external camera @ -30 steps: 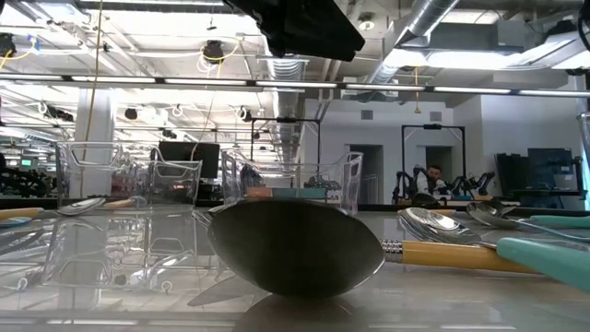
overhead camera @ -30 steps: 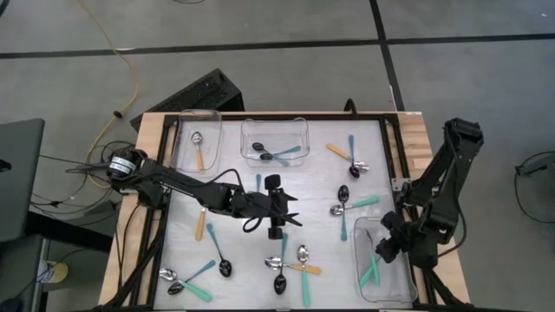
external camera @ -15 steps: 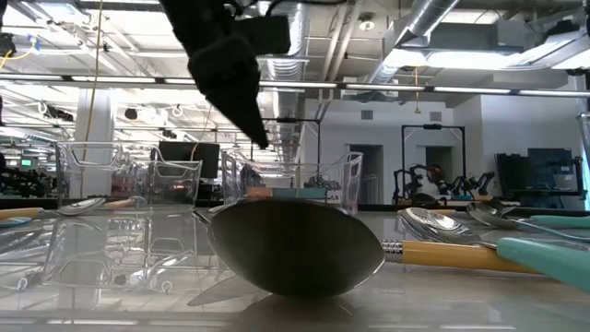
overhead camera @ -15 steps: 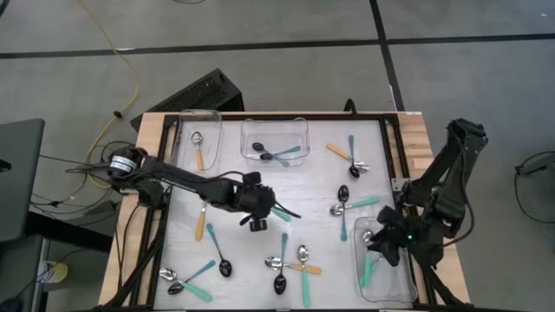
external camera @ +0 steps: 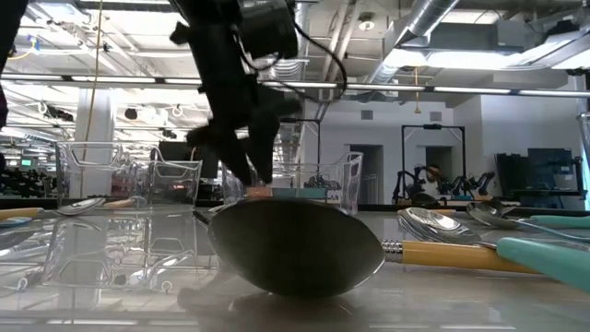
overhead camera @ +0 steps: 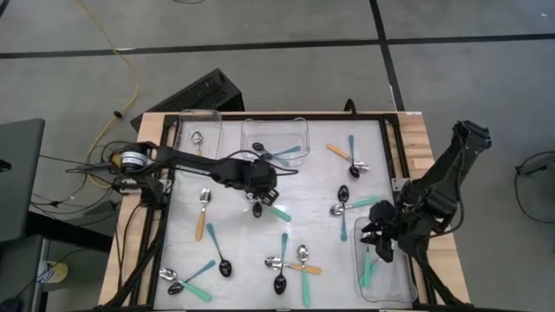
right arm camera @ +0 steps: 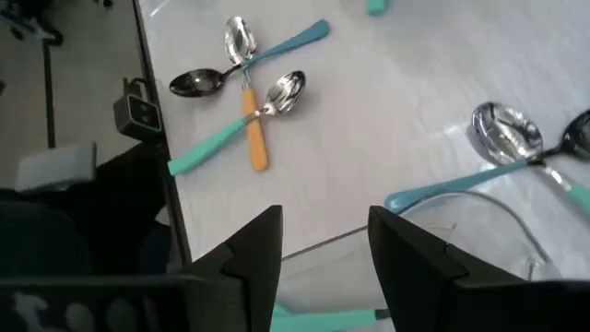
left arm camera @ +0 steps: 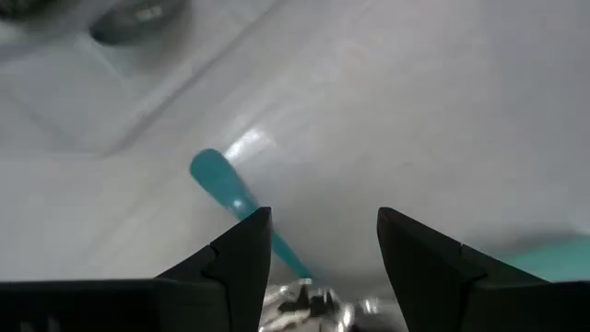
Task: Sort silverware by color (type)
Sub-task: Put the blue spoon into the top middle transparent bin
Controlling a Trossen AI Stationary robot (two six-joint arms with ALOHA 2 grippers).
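The left hand hangs low over the middle of the tabletop, fingers apart and straddling a teal-handled spoon without closing on it. That spoon lies just below the middle clear bin, whose wall stands close behind the hand (a tight corner, seen from the low view). Inside that bin lie a dark-bowled spoon and a teal handle.

Over at the lower right, the right hand hovers above the right-hand bin, fingers spread and nothing between them; teal spoons lie in the bin under it.

The rest of the silverware is scattered all round. An orange-handled spoon sits in the upper-left bin. Another orange one lies left of centre. A crossed cluster sits at the bottom centre, a pair at the lower left corner, more at the upper right, and a teal pair just left of the right bin.

Open room shows in the centre-right stretch of tabletop, between the left hand and those spoons. The black frame rail runs along the right edge.
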